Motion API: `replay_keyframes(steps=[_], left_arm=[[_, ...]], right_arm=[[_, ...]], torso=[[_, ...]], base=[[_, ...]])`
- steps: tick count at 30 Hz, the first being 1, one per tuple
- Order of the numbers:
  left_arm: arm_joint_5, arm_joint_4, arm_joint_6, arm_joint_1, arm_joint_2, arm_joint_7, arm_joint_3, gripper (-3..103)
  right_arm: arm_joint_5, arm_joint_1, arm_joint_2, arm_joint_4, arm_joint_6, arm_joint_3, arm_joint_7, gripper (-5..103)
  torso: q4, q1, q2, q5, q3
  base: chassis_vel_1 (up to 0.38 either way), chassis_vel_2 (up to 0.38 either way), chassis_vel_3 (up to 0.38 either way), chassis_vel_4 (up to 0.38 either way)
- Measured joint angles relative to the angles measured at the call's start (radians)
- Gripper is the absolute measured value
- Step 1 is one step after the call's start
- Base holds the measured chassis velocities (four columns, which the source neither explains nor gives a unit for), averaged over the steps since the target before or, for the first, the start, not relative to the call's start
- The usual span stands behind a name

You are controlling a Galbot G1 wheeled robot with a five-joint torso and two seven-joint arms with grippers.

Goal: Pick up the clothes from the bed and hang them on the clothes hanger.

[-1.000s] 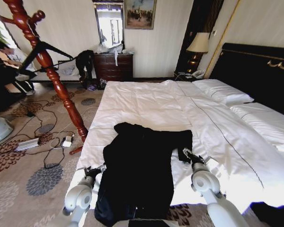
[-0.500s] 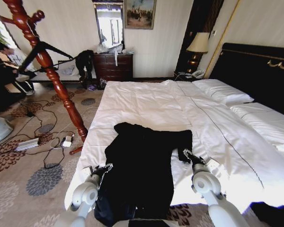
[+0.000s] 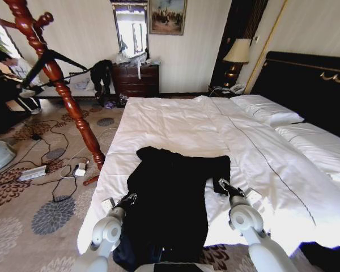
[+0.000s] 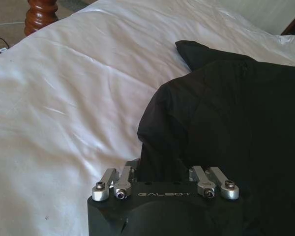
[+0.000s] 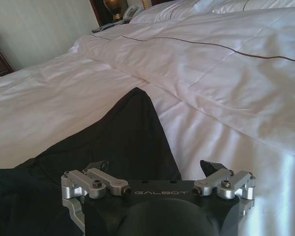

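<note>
coat (image 3: 171, 198) lying flat on bed (image 3: 175, 124), soft, limp, prob slippery | left gripper (image 3: 126, 199) at its 9 o'clock edge, fingers: can't tell | right gripper (image 3: 223, 185) jaws apart at 3 o'clock sleeve | best gripping at shoulders/collar

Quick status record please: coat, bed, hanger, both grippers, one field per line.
coat: black coat lies flat on the duvet, hem hanging over the foot edge
bed: white duvet, black headboard
hanger: black hanger on the wooden coat stand, beside the bed
left gripper: at the coat's left edge
right gripper: open, at the coat's right sleeve
</note>
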Motion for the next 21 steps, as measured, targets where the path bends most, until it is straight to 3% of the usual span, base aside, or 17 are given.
replay_keyframes(steps=[1, 3, 5, 7, 8, 10, 18, 21], left_arm=[[0.005, 0.0, -0.004, 0.001, 0.002, 0.001, -0.001, 38], [0.008, 0.001, -0.007, 0.001, 0.003, 0.003, -0.003, 38], [0.011, 0.002, -0.011, 0.001, 0.007, 0.004, -0.006, 22], [0.011, 0.002, -0.012, 0.001, 0.007, 0.004, -0.006, 22], [0.013, 0.002, -0.013, 0.001, 0.009, 0.005, -0.009, 11], [0.013, -0.004, -0.014, 0.002, 0.013, 0.006, -0.013, 6], [0.015, -0.052, -0.011, 0.011, 0.074, 0.02, -0.038, 0], [0.075, -0.125, -0.017, 0.021, 0.187, 0.054, -0.077, 0]], right_arm=[[0.0, 0.0, 0.003, -0.001, 0.0, -0.002, 0.001, 100], [0.0, 0.001, 0.005, -0.001, 0.0, -0.002, 0.002, 100], [0.0, 0.001, 0.008, -0.001, 0.0, -0.003, 0.003, 100], [0.0, 0.001, 0.008, -0.001, 0.0, -0.003, 0.003, 100], [0.0, -0.001, 0.008, 0.0, -0.001, -0.003, 0.003, 100], [0.0, -0.005, 0.009, 0.003, -0.001, -0.001, 0.004, 100], [0.0, -0.012, 0.008, 0.013, -0.001, 0.001, 0.006, 100], [0.001, -0.015, 0.005, 0.021, -0.001, 0.003, 0.008, 100]], torso=[[0.0, 0.0, 0.0, -0.0001, 0.0], [0.0, 0.0, 0.0, 0.0, 0.0], [0.0, 0.0, 0.0, 0.0, 0.0], [0.0, 0.0, 0.0, 0.0, 0.0], [0.0, 0.0, 0.0, 0.0, 0.0], [0.0, 0.0, 0.0, -0.0001, 0.0], [0.0001, 0.0, 0.0, -0.0002, 0.0], [0.0, 0.0, 0.0, -0.0001, 0.0]], base=[[0.0, 0.0, 0.0, 0.0], [0.0, 0.0, 0.0, 0.0], [0.0, 0.0, 0.0, 0.0], [0.0, 0.0, 0.0, 0.0], [0.0, 0.0, 0.0, 0.0], [0.0, 0.0, 0.0, 0.0], [0.0, 0.0, 0.0, 0.0], [0.0, 0.0, 0.0, 0.0]])
